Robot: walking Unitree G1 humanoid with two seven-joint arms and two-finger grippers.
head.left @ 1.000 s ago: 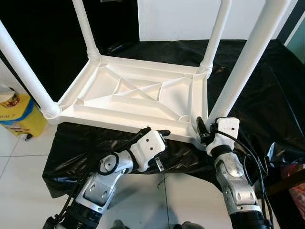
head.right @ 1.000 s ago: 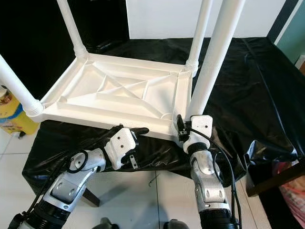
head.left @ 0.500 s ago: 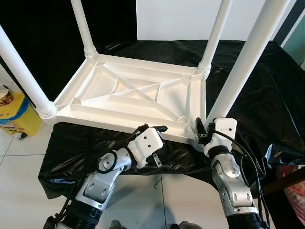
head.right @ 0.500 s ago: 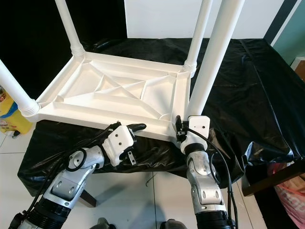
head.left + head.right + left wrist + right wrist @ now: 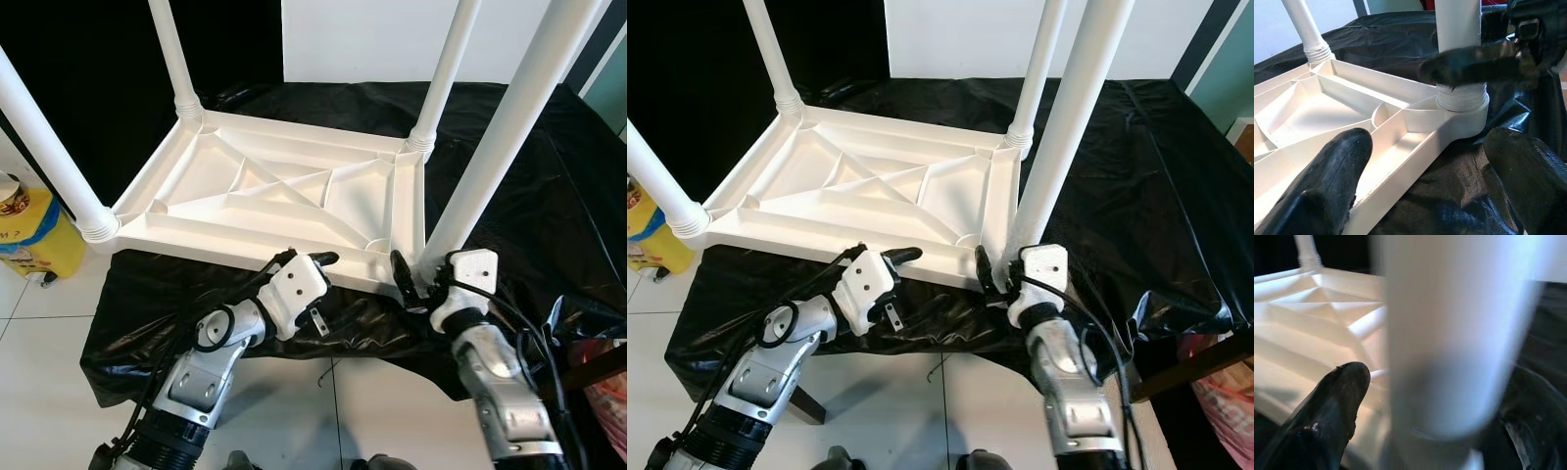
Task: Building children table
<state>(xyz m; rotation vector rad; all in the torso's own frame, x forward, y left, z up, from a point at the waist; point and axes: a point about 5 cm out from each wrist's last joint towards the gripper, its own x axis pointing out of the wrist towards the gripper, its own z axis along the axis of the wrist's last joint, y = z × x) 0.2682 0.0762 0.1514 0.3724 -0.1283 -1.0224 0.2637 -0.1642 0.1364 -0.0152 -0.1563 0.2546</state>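
A white plastic children's table lies upside down on a black-covered surface, its legs standing up from the corners. My left gripper is open at the near rim, one finger over the rim and one below; the left wrist view has that rim between its fingers. My right gripper is open at the base of the near-right leg, a finger on each side of it. The right wrist view has this leg between the fingers, with a small gap showing.
A black plastic sheet drapes over the support and hangs over its near edge. A yellow container stands on the tiled floor at the left. A white panel stands behind. A pink bag sits low on the right.
My right gripper has turned and shifted slightly at the table's corner, and its fingers now straddle the near-right leg's base. The left gripper has edged up onto the near rim.
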